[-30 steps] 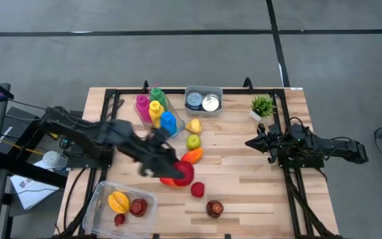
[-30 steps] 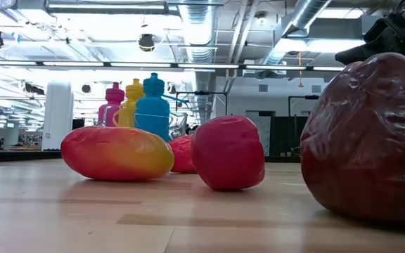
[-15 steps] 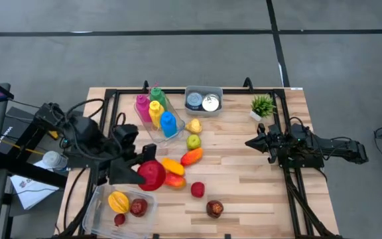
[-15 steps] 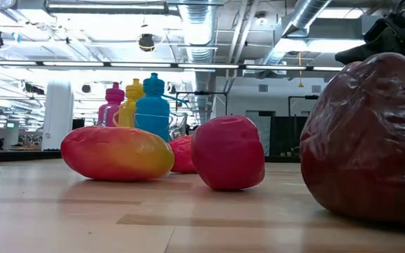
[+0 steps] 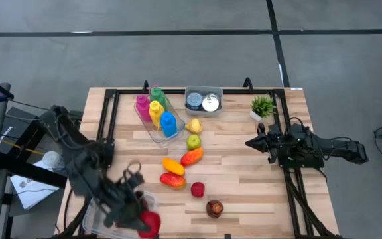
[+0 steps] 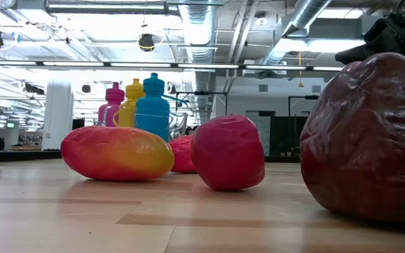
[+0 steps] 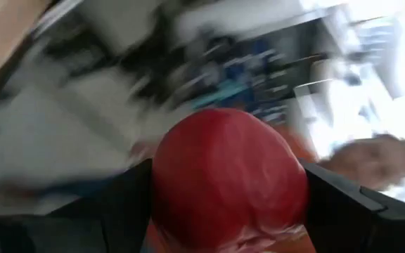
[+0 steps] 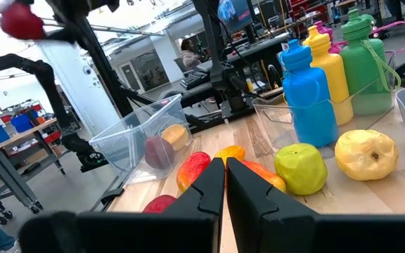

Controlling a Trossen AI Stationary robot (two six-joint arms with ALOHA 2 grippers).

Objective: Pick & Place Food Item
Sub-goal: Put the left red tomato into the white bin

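A: So where's the red fruit (image 5: 150, 222) right now?

B: Left gripper (image 7: 227, 204) has it. Fingers (image 7: 118, 204) spread wide, one on each side of the fruit, pinching it. In the high view it sits at the near left corner of the desk (image 5: 257, 199), over the near edge of the clear bin (image 5: 97, 199).

A: Orientation? Long axis?

B: Roundish, no clear long axis. Left wrist view shows a smooth rounded dome facing the camera. Can't tell stem end or which way it points, background is blurred.

A: In the bin or above it?

B: Lifted. Right wrist view shows it high up (image 8: 21, 21) on the far arm, well above the bin (image 8: 143, 133). Bin contents: a dark red fruit (image 8: 159, 150) and a yellow one (image 8: 176, 135).

A: Right arm?

B: Right gripper (image 8: 225, 176) parked at the right side of the desk, fingers pressed together, holding nothing, pointing across toward the fruit.

A: What else is on the desk?

B: Mid-desk: mango (image 5: 172, 179), orange piece (image 5: 172, 166), small red fruit (image 5: 197, 190), dark red fruit (image 5: 214, 209), green apple (image 5: 193, 141), yellow fruit (image 5: 193, 126). Mango lies flat, long axis across the low view (image 6: 117, 152). Bottles (image 5: 156, 109) in a clear tray and a grey tub (image 5: 203, 101) at the far edge, small plant (image 5: 262, 105) at the far right.
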